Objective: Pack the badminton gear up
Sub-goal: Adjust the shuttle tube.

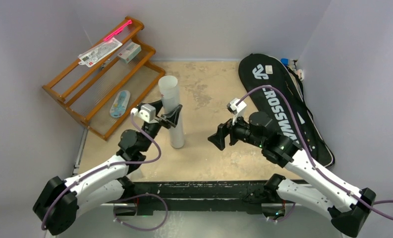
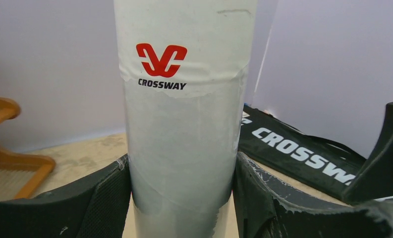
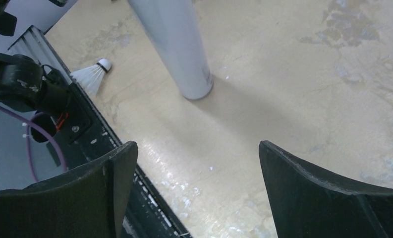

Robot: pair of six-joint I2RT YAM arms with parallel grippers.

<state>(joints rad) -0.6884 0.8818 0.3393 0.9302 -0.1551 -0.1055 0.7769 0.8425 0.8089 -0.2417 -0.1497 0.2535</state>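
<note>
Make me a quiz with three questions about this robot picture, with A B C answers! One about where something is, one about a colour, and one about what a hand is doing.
1. Where does the black bag lie?
A) far left
B) on the right side
C) in the middle

2. What colour is the logo on the tube?
A) green
B) blue
C) red

3. How is the right hand?
A) wide open, empty
B) shut tight
C) out of sight

Answers:
1 B, the top view shows it along the right side.
2 C, the mark above CROSSWAY is red.
3 A, its fingers stand apart with nothing between them.
</note>
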